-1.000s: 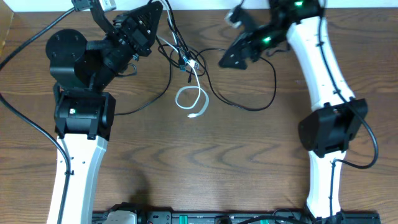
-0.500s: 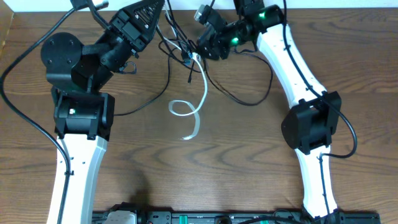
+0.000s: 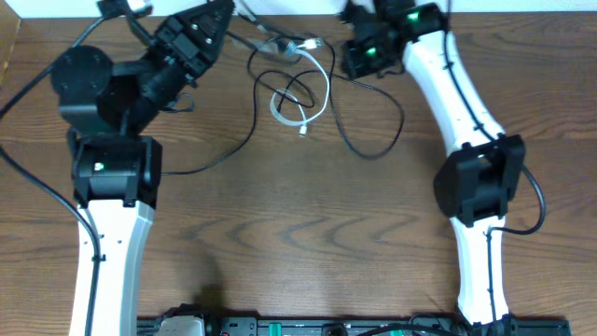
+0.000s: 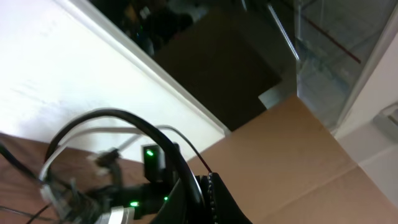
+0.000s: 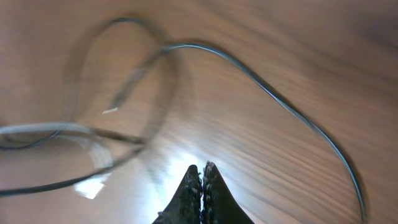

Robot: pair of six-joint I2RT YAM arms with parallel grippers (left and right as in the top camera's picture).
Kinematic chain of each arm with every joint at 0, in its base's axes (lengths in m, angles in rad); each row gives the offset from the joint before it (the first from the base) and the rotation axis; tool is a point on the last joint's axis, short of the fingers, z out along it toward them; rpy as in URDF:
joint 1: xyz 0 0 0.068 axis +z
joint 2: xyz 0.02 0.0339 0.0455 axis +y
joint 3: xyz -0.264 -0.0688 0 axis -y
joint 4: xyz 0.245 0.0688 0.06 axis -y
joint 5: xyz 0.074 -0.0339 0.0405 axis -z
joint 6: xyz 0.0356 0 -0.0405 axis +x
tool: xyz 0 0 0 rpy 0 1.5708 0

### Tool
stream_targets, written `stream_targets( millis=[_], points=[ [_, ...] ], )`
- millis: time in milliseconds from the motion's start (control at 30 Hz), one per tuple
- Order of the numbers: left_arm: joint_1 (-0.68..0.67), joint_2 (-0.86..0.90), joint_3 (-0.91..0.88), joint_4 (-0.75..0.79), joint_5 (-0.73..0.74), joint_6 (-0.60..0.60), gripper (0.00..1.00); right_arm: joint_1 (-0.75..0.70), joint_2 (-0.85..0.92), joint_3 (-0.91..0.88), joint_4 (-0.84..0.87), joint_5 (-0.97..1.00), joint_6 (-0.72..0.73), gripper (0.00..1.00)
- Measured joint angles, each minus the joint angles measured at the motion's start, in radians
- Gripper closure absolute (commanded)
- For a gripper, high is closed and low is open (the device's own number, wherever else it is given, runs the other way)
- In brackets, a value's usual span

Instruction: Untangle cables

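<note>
The white cable [image 3: 326, 89] hangs from the back edge and curls into a small loop, its plug end [image 3: 303, 131] lying on the wood. The black cable [image 3: 371, 156] trails across the table in wide curves. My left gripper [image 3: 229, 11] is raised at the back edge, shut on the black cable [image 4: 112, 115], which arches out from between its jaws [image 4: 208, 186]. The white cable [image 4: 59, 146] runs beside it. My right gripper [image 3: 347, 58] hovers just right of the tangle; its jaws [image 5: 202, 167] are shut with nothing between them. Below them the black cable [image 5: 280, 102] is blurred.
A thick black arm cable [image 3: 37, 187] sweeps along the left side of the table. A strip of equipment [image 3: 280, 327] lines the front edge. Behind the table are a white wall and a brown cardboard box [image 4: 298, 162].
The right gripper has closed from wide open and moved to the back of the table. The left gripper stayed at the back edge. The white loop was dragged up and to the right.
</note>
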Motion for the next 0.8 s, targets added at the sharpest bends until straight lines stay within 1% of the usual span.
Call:
stream_targets(
  millis=[133, 267, 400, 467, 533, 633, 700, 800],
  points=[
    [0.049, -0.001, 0.000, 0.001, 0.027, -0.003, 0.93, -0.100, 0.035, 0.000, -0.051, 0.098, 0.079, 0.99],
    [0.085, -0.001, 0.000, 0.001, 0.054, -0.004, 0.92, -0.170, 0.082, -0.003, -0.090, 0.144, 0.119, 0.99],
    [0.096, -0.001, 0.000, -0.003, 0.090, -0.003, 0.93, -0.195, 0.097, -0.005, -0.099, 0.090, 0.078, 0.99],
    [0.092, -0.001, 0.000, -0.005, 0.117, 0.003, 0.93, -0.193, 0.097, -0.005, -0.102, 0.002, 0.020, 0.95],
    [0.084, 0.001, 0.000, -0.006, 0.157, 0.030, 0.93, -0.186, 0.097, -0.006, -0.115, -0.092, -0.034, 0.83],
    [0.060, 0.024, 0.000, -0.012, 0.234, 0.100, 0.93, -0.173, 0.093, -0.006, -0.135, -0.228, -0.103, 0.66],
    [0.037, 0.059, 0.001, -0.022, 0.303, 0.161, 0.93, -0.164, 0.085, -0.006, -0.148, -0.303, -0.146, 0.57],
    [0.007, 0.146, 0.001, -0.027, 0.403, 0.243, 0.93, -0.150, 0.051, -0.007, -0.157, -0.377, -0.182, 0.46]
  ],
)
